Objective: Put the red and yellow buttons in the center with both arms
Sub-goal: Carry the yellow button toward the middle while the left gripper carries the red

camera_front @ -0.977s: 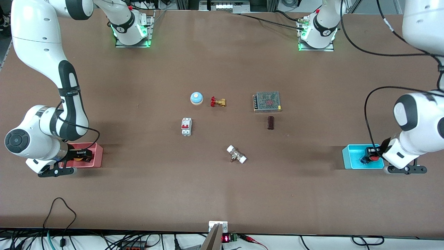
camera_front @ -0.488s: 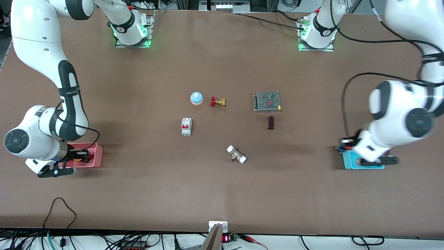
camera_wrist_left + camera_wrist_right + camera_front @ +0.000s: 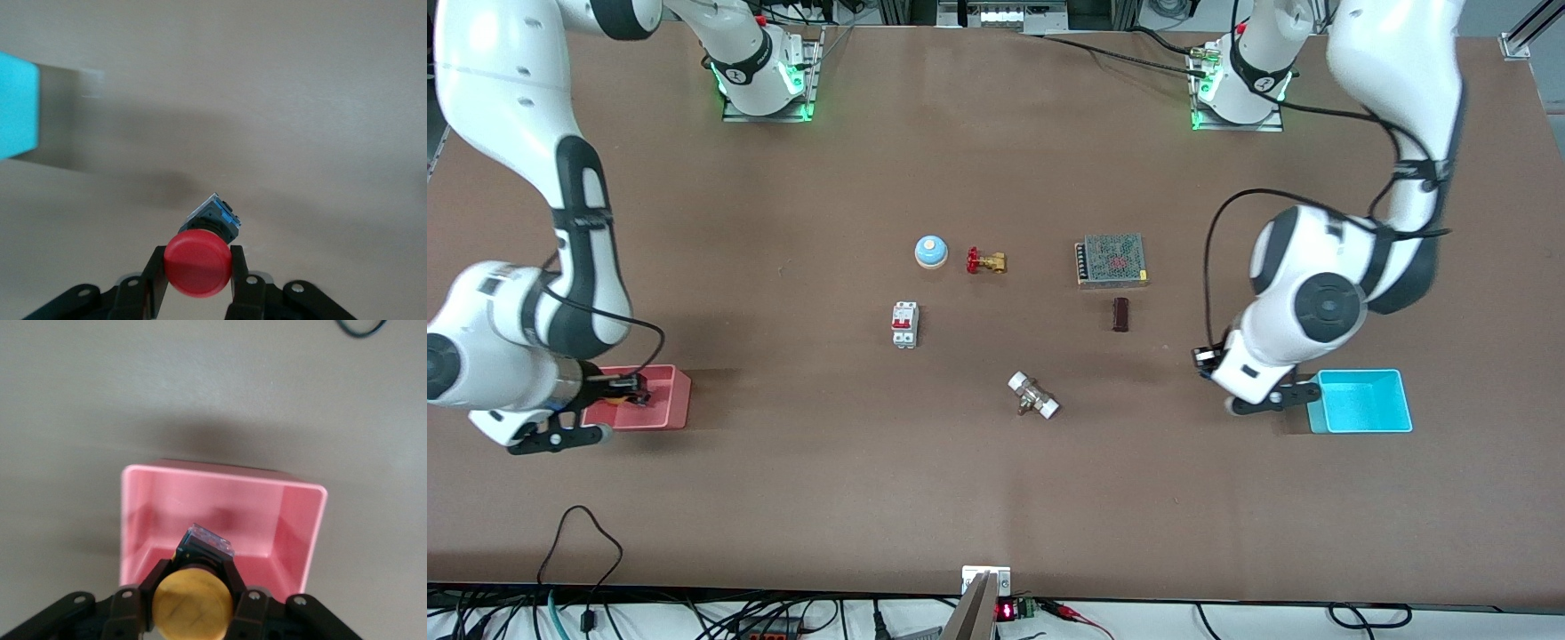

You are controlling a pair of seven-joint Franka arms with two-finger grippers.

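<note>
My left gripper [image 3: 198, 259] is shut on the red button [image 3: 198, 262], cap toward the camera and black body pointing down. It hangs over bare brown tabletop [image 3: 996, 462] beside the cyan tray [image 3: 1360, 400], toward the table's middle; the front view shows this gripper [image 3: 1206, 360]. The tray's corner shows in the left wrist view [image 3: 17, 107]. My right gripper [image 3: 193, 577] is shut on the yellow button [image 3: 193, 603] and holds it above the pink tray [image 3: 220, 480]. The front view shows this gripper [image 3: 624, 391] over the pink tray [image 3: 676, 396].
Around the table's middle lie a blue dome bell [image 3: 930, 252], a brass valve with a red handwheel [image 3: 985, 261], a white circuit breaker [image 3: 905, 324], a mesh-topped power supply [image 3: 1112, 260], a dark brown cylinder [image 3: 1120, 314] and a white-ended fitting [image 3: 1033, 396].
My left gripper has lifted the red button out of the cyan tray and carried it toward the table's middle. My right gripper has risen slightly with the yellow button over the pink tray.
</note>
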